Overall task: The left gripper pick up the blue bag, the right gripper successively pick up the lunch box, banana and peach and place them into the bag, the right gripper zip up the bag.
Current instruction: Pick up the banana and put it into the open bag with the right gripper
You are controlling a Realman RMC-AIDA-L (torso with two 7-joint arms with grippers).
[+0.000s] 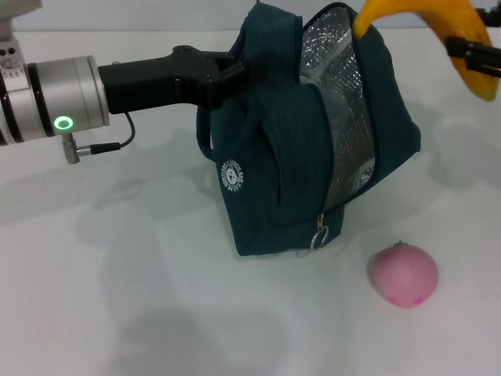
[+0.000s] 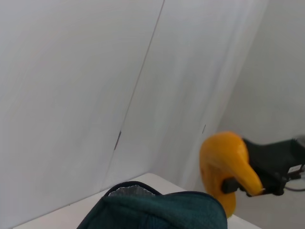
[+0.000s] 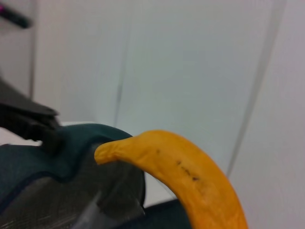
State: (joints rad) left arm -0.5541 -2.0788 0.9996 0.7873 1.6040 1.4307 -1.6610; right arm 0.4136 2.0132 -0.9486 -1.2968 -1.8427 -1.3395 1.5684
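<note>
Near the far edge of the white table (image 1: pixel 156 313), the left gripper (image 1: pixel 223 78) reaches in from the left side and is clamped on the upper rim of the blue bag (image 1: pixel 266 188), holding it tilted with its mouth open toward the right and the silvery lining showing. Something pale lies inside against the lining, probably the lunch box, though it is too dim to be sure. Above the open mouth, at the far right corner, the right gripper (image 1: pixel 473 56) grips the banana (image 1: pixel 438 23), whose tip hangs just over the bag's rim. The peach (image 1: pixel 403 274) rests on the table near the front right, apart from the bag.
</note>
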